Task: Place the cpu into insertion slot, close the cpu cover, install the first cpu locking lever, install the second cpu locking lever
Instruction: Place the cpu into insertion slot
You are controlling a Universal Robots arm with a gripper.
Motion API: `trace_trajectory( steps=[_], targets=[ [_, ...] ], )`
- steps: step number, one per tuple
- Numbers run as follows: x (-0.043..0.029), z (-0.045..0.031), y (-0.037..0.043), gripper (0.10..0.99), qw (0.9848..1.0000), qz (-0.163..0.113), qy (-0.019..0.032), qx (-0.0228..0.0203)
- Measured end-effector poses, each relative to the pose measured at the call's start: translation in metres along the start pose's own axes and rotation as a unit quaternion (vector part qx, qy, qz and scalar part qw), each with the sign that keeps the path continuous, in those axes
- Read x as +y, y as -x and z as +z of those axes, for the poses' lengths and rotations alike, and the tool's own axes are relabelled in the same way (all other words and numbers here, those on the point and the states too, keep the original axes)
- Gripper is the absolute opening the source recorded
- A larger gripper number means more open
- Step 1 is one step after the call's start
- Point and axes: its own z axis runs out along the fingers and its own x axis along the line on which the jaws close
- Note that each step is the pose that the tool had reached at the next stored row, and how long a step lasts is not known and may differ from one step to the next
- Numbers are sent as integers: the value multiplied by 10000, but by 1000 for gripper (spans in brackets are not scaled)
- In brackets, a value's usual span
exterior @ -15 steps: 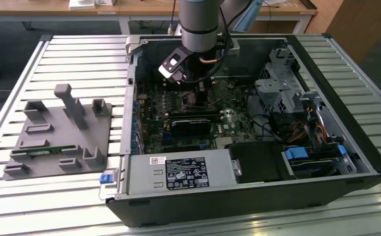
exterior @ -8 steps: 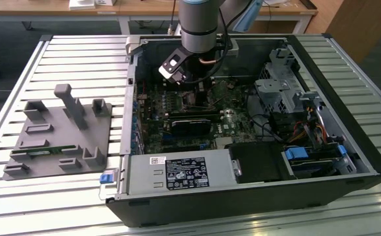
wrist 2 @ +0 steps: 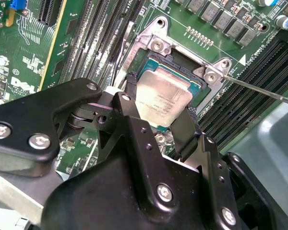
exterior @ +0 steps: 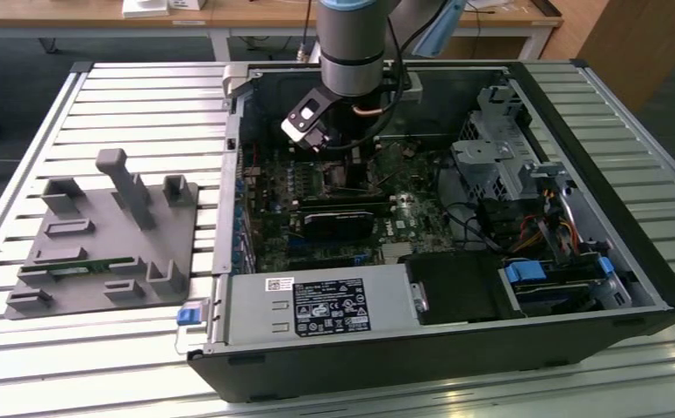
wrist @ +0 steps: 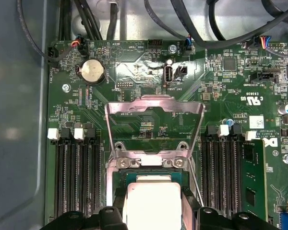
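Between the tips of your claw, chip is gripped flat, right over socket to seat square; cover stands flipped open beyond, w/ access clear.

From where I stand, in the first wrist view the cpu runs off the picture's edge; the pincer covers its sides.

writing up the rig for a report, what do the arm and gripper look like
The arm is a silvery-grey cylindrical tube with a darker band and a light blue joint cap, and a black cable runs along it. A black-and-white block sits at the wrist. The gripper is matte black: flat linkage plates fastened with silver screws, ending in two narrow black fingers.
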Motion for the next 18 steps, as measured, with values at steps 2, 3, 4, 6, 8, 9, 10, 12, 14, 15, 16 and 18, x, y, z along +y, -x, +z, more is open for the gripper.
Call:
trace_trajectory(
  steps=[2,3,4,6,8,9,10,12,14,15,16,18],
  targets=[
    [0,6,0,533,10000,0,0,0],
    [-1,9,0,533,10000,0,0,0],
    [-1,13,0,533,10000,0,0,0],
    [-1,17,0,533,10000,0,0,0],
    [-2,20,0,533,10000,0,-1,-1],
    [-2,21,0,533,10000,0,0,-1],
    [-2,21,0,533,10000,0,0,0],
    [-2,22,0,533,10000,0,0,0],
    [-2,22,0,533,10000,0,0,0],
    [-2,23,0,533,10000,0,0,0],
    [-2,23,0,533,10000,0,0,0],
    [-2,23,0,533,10000,0,0,0]
  ],
)
